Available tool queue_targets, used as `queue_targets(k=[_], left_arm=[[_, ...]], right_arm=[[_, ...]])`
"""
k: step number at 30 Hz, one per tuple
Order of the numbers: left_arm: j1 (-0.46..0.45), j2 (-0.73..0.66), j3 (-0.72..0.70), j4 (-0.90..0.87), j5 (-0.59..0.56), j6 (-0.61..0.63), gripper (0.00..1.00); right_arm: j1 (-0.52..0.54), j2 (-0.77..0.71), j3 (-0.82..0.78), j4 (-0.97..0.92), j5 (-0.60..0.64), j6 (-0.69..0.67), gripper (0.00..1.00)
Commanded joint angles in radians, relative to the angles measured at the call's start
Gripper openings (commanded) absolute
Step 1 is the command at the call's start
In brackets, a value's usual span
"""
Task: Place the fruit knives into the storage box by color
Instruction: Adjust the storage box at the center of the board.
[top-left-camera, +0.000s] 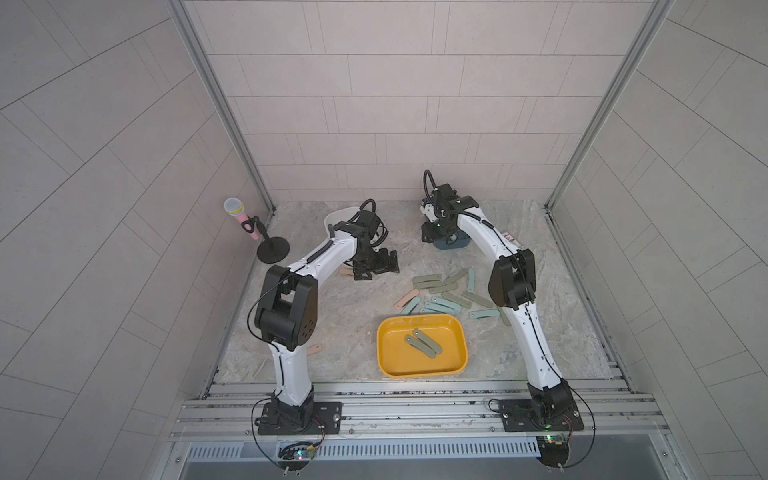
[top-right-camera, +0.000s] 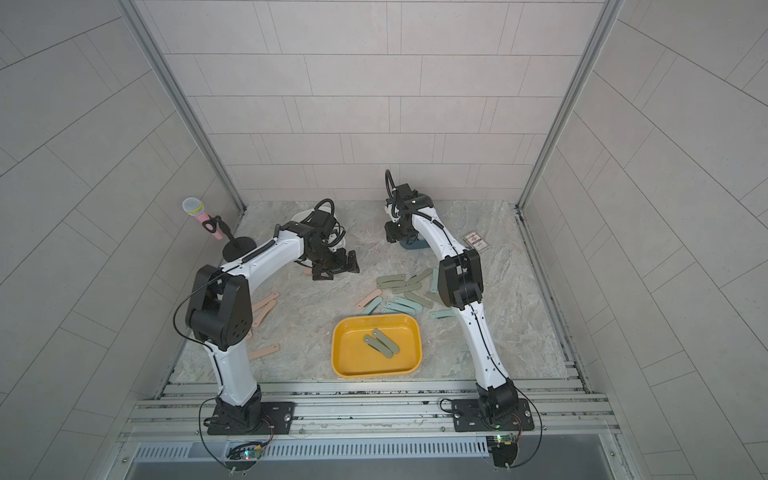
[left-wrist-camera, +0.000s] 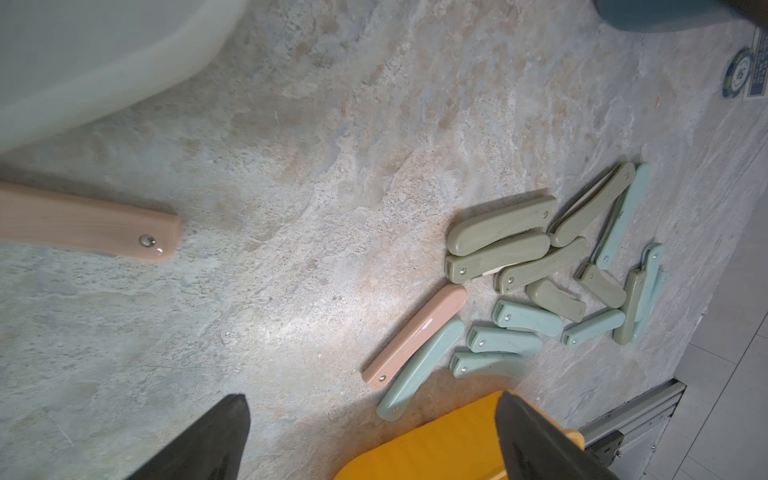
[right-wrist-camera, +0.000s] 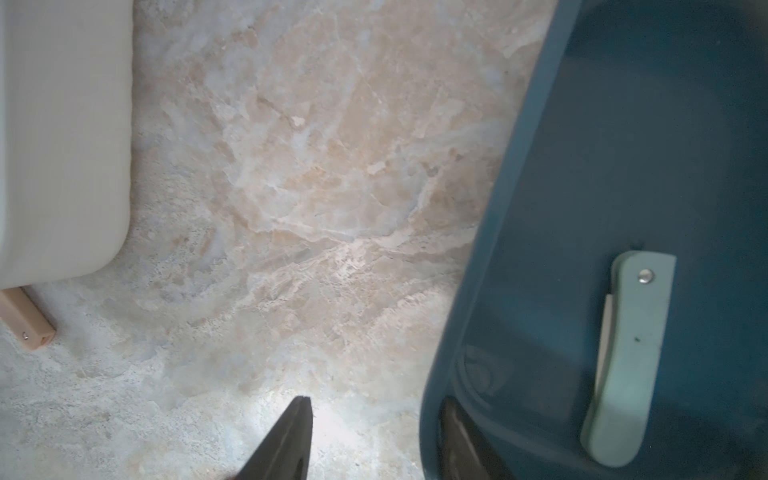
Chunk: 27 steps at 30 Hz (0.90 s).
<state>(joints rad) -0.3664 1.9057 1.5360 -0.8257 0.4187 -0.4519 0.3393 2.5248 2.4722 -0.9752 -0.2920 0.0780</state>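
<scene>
Currently, left gripper (left-wrist-camera: 370, 440): fingers spread wide and empty at the bottom edge of its wrist view. In a top view (top-left-camera: 376, 268) it hangs left of centre over the marbled stone-look tabletop (top-left-camera: 353, 316).
Right gripper (right-wrist-camera: 374, 440): fingers apart and grasping nothing, straddling the rim of the dark teal plastic storage box (right-wrist-camera: 540, 187). One fingertip (right-wrist-camera: 291, 436) shows over the table, the other just inside the box wall.
Pale teal fruit knife (right-wrist-camera: 627, 361): lies flat on the floor of the dark teal box, free of the fingers, at the lower right of the right wrist view.
Yellow rounded plastic tray (top-left-camera: 422, 322): lower centre in both top views, with two olive-green folded knives (top-left-camera: 422, 343) lying close together inside it.
Loose pile of fruit knives (top-left-camera: 449, 295): olive-green and pale teal bars, partly overlapping, on the table just above the tray and beside the right arm. One peach-pink knife (top-left-camera: 407, 300) lies at the pile's left edge.
Peach-pink knife at the white box (left-wrist-camera: 83, 224): flat on the table at the left edge of the left wrist view, just beside the white plastic box (left-wrist-camera: 83, 62).
Further peach-pink knives (top-right-camera: 266, 305): on the table by the left arm's elbow, left of the tray.
Pink microphone on a black stand (top-left-camera: 239, 216): far left, upper corner of the table.
</scene>
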Motion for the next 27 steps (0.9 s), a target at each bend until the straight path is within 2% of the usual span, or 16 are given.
queue_targets(k=[1,10,17,21,27], left_arm=[[0.007,-0.032,-0.013,-0.014,0.0,0.015,1.0],[0.01,-0.076,-0.056,-0.009,-0.008,0.024,1.0],[0.007,-0.133,-0.085,-0.022,-0.02,0.041,1.0],[-0.014,-0.177,-0.106,-0.018,-0.041,0.043,1.0],[-0.059,-0.201,-0.146,0.009,-0.041,0.039,1.0]], right_arm=[[0.027,-0.034,-0.021,-0.017,-0.014,0.005,0.52],[0.063,-0.061,-0.037,-0.03,0.003,0.012,0.52],[0.103,-0.186,-0.055,-0.057,0.1,0.053,0.56],[0.124,-0.326,-0.24,-0.034,0.181,0.116,0.56],[0.108,-0.656,-0.735,0.114,0.307,0.257,0.55]])
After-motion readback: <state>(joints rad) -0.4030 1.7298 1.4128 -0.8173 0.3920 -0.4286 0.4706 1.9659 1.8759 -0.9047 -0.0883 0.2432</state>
